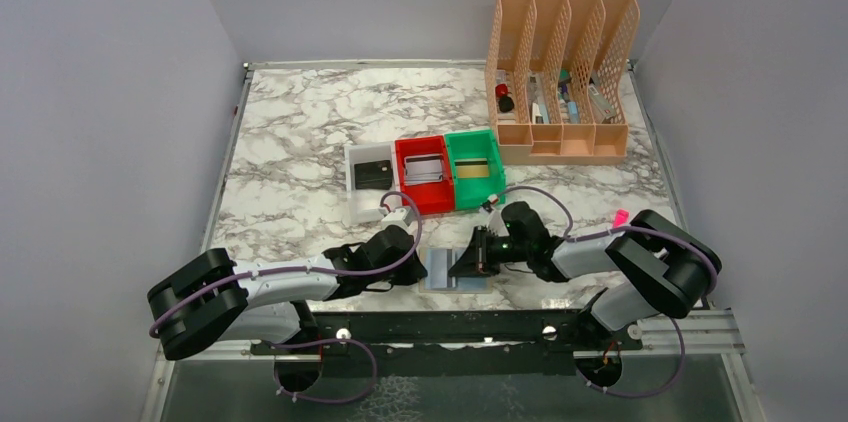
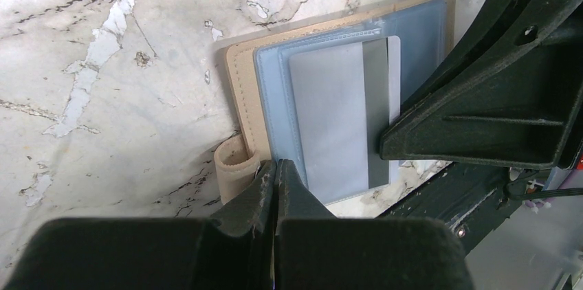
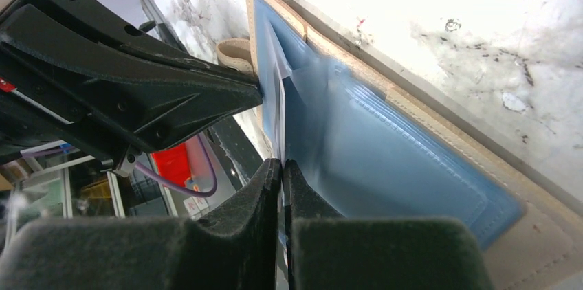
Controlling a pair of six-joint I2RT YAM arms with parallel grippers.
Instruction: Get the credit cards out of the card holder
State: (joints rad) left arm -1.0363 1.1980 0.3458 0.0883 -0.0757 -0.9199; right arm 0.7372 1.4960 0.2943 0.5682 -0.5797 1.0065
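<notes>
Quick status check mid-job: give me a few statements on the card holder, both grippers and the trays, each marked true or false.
1. The card holder lies open on the table. True.
2. The left gripper has its jaws spread wide. False: they are shut, with the tips at the holder's edge beside the strap.
3. The right gripper is closed on the edge of a grey card. True.
4. The green tray is empty. False: a tan card lies in it.
5. The white tray holds a black card. True.
</notes>
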